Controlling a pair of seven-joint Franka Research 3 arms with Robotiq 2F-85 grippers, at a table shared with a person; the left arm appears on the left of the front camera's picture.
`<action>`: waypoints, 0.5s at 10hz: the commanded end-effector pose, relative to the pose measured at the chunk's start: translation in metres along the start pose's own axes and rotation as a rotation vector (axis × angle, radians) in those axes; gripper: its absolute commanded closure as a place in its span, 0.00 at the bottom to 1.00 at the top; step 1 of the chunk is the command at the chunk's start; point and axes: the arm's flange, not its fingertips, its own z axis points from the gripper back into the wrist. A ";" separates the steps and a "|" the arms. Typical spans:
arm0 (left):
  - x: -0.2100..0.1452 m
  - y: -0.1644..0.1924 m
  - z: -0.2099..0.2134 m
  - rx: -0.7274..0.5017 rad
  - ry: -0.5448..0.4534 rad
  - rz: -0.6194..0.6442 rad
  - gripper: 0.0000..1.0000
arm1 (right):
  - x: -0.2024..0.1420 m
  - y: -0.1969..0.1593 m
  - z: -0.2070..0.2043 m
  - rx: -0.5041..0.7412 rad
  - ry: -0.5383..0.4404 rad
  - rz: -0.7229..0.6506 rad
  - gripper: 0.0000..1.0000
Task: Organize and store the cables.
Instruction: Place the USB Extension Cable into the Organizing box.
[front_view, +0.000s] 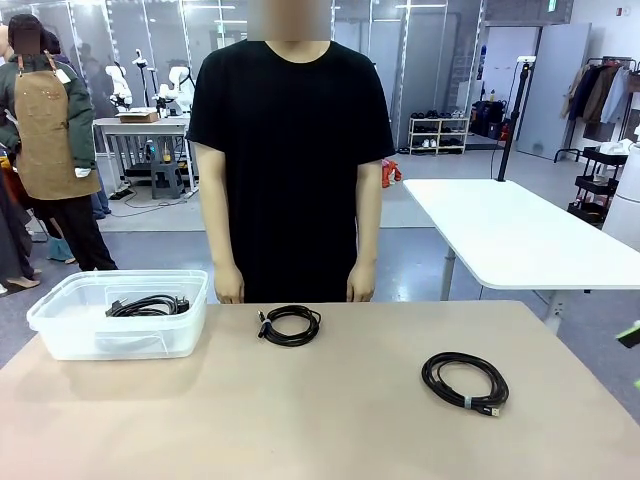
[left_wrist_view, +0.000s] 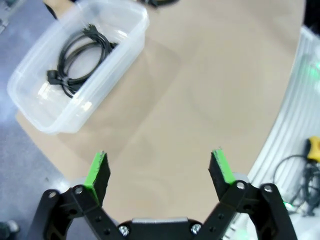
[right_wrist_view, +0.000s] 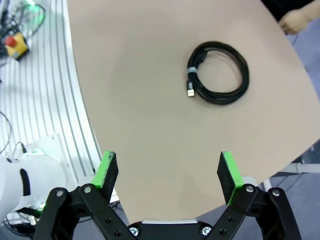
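Observation:
Three coiled black cables show. One cable (front_view: 148, 305) (left_wrist_view: 80, 55) lies inside the clear plastic bin (front_view: 60, 335) (left_wrist_view: 107, 80) at the table's left. A second coil (front_view: 290, 325) rests on the tan table near the person's hands at the far side. The third coil (front_view: 465, 382) (right_wrist_view: 219, 73) lies on the right part of the table. My left gripper (left_wrist_view: 159, 172) hangs open above bare table beside the bin. High over the table's right edge, my right gripper (right_wrist_view: 167, 170) is open too, well short of the third coil.
A person in a black shirt (front_view: 290, 150) stands at the far edge, arms down, hands (front_view: 230, 288) near the table. A white table (front_view: 520, 235) stands behind at the right. The table's metal rail (right_wrist_view: 45, 100) and a yellow-and-red button box (right_wrist_view: 14, 45) lie beyond the near edge.

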 end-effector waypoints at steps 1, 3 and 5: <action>0.059 -0.041 0.004 -0.006 0.023 0.044 0.00 | -0.019 0.030 -0.005 -0.012 -0.041 -0.006 0.00; 0.141 -0.081 -0.014 0.006 0.116 0.051 0.00 | -0.031 0.038 0.004 -0.034 -0.073 -0.040 0.00; 0.210 -0.104 -0.053 0.017 0.173 0.118 0.00 | -0.025 0.009 0.021 -0.028 -0.050 -0.046 0.00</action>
